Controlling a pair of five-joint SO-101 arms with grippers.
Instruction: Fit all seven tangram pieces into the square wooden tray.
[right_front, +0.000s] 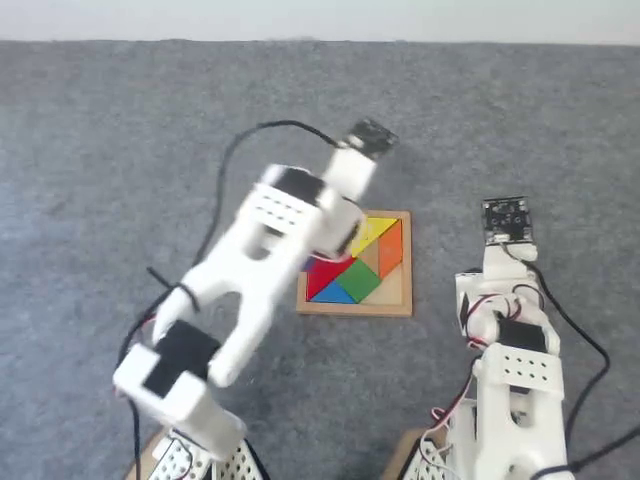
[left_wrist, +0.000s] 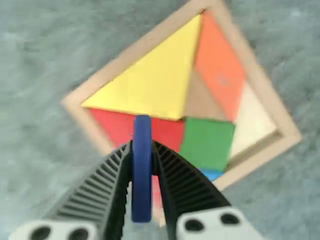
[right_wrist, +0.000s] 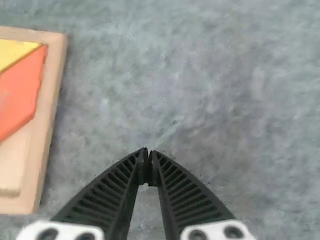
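Left hand (left_wrist: 142, 148): clamped on dark blue piece (left_wrist: 142, 175), held on edge over the wooden tray (left_wrist: 80, 107), left arm (right_front: 265, 265) stretched forward above it.
Seated: yellow piece (left_wrist: 150, 80), orange piece (left_wrist: 217, 65), brown piece (left_wrist: 202, 102), green piece (left_wrist: 207, 142), red piece (left_wrist: 112, 127), light-blue piece (left_wrist: 212, 175).
Unfilled: pale gap (left_wrist: 255, 120) beside orange; likely one placement left.
Right hand (right_wrist: 148, 156): closed, empty, over grey surface (right_wrist: 225, 75) beside the tray.

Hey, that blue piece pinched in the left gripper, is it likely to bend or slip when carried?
The blue piece looks like a thin rigid slab, so bending seems unlikely. The left gripper holds it on edge between ribbed fingers, which should help, though it could pivot if nudged.
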